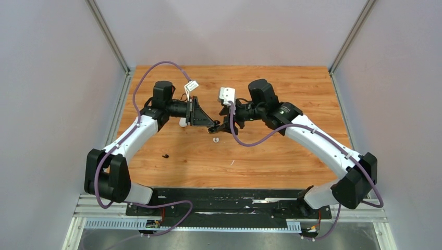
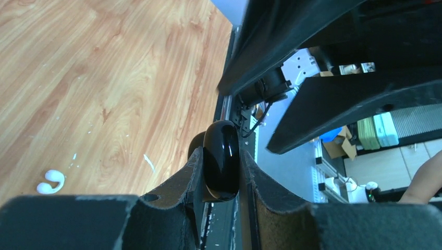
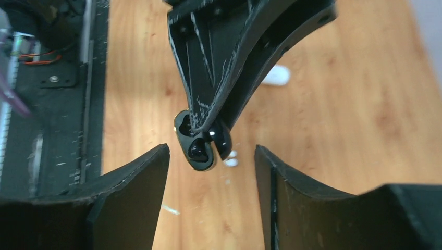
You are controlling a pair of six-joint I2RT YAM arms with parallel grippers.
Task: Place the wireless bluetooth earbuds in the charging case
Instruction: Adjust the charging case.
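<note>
— How far along?
— Left hand (image 1: 212, 125) grips the open case (image 2: 221, 156), one bud (image 3: 199, 150) seemingly seated. Right hand (image 3: 211, 151) gapes empty. A black bud (image 1: 166, 155) and a white bud (image 1: 215, 139) lie loose on the counter (image 1: 292, 156).

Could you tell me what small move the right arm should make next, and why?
Probably move the right gripper in to close on the black case: its jaws are open and empty; the left gripper holds the case, where a black earbud seems seated.

Plain pale walls (image 1: 229, 31) enclose the wood-grain table (image 1: 292, 88) on three sides.
</note>
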